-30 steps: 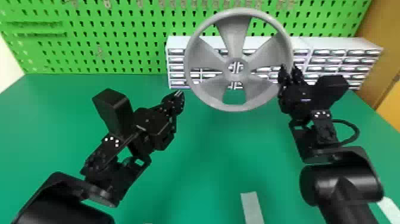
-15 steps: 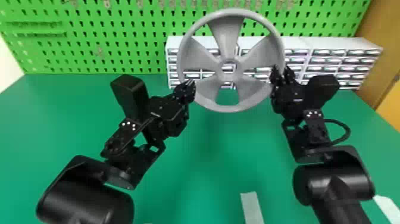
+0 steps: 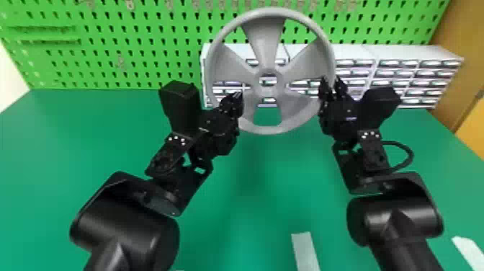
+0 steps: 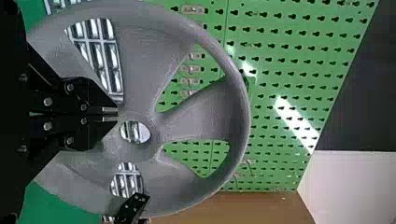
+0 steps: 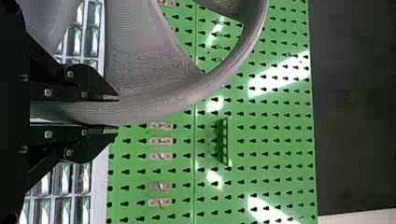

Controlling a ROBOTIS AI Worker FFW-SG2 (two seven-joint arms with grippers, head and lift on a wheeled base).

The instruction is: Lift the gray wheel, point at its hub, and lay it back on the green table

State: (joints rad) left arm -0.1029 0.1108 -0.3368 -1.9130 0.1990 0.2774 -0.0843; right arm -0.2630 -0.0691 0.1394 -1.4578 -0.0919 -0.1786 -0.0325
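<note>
Above the green table [image 3: 90, 144], held up on edge: the gray wheel [image 3: 264, 39], gripped by its rim on the robot's right side. Right gripper [image 3: 330, 80] closed around that rim, one finger on either side. Left gripper [image 3: 237, 95] pinched narrow, in front of the wheel's lower left part in the head view; in the left wrist view, fingertips over the spokes just beside the hub [image 3: 281, 81]. Impossible to tell whether touching.

Behind the wheel, partly hidden by it: a row of white drawer cabinets [image 3: 414, 54], seen through the gaps between spokes. Farther back, a green pegboard [image 3: 108, 65], with small clips [image 5: 161, 141] and a small green rack [image 5: 225, 141] fixed to it. Beyond the cabinets' right end, a brown panel [image 3: 457, 54]. Nearer on the tabletop, a pale strip [image 3: 304, 248], well apart from the wheel.
</note>
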